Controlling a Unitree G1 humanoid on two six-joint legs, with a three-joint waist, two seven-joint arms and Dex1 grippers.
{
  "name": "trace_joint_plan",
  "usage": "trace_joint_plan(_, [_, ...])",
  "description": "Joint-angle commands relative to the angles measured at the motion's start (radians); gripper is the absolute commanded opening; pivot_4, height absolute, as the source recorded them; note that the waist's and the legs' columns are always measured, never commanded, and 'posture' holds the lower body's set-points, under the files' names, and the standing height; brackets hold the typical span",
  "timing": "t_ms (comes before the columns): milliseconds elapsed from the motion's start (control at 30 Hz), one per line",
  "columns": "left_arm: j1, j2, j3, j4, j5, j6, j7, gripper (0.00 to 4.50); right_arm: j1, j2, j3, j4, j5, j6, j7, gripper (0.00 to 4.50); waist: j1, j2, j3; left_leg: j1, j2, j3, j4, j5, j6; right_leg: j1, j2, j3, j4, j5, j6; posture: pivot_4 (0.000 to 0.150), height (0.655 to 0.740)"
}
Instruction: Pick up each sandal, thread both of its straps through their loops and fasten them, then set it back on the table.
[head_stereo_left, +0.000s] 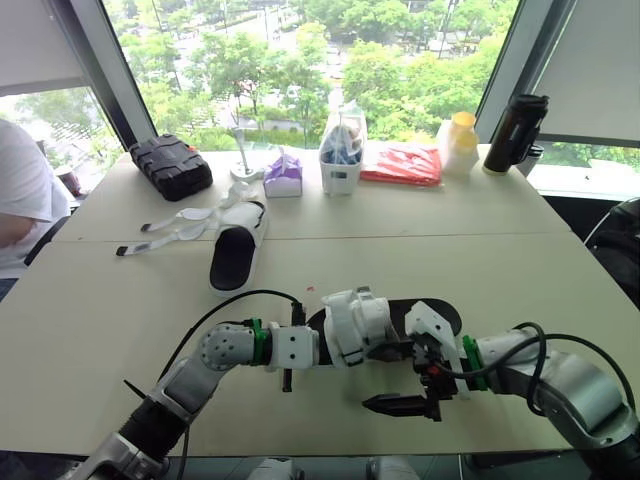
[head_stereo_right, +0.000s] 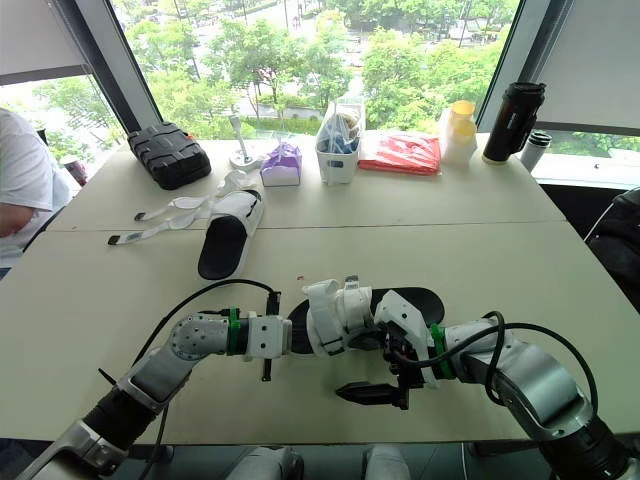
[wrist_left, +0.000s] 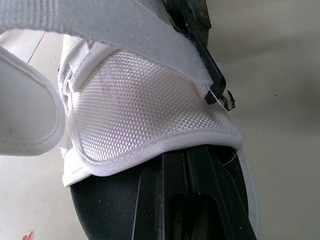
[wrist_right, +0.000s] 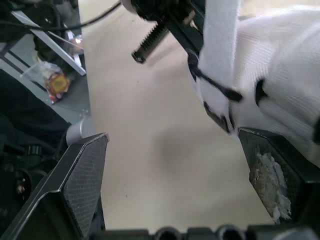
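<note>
Left jaws sit shut under the near sandal's upper, right jaws gape, its strap (wrist_left: 150, 40) loose; the sandal at 11 o'clock (head_stereo_left: 238, 255) waits unfastened.

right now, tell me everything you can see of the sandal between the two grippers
The near sandal has a black sole and a white woven-mesh upper, with white fabric straps and a black loop. One strap end curls free. It lies on the table near the front edge. The left gripper reaches under the upper; the open right gripper sits beside it.
</note>
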Motion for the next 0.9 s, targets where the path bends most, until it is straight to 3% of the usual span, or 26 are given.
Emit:
trace_joint_plan(33, [0.058,0.033,-0.065,0.114,0.09,0.065,-0.03,0.0,-0.03,0.003,-0.013,-0.024,0.013,0.003,-0.016,4.46,0.0,0.0,0.0,0.0,0.0,0.0,0.0,0.0,0.0,0.0,0.0,0.0,0.0,0.0,0.0,0.15,0.74])
trace_joint_plan(900, [0.063,0.037,-0.06,0.108,0.092,0.065,-0.027,0.0,-0.112,0.006,0.103,0.037,0.027,0.009,0.119,4.46,0.0,0.0,0.0,0.0,0.0,0.0,0.0,0.0,0.0,0.0,0.0,0.0,0.0,0.0,0.0,0.15,0.74])
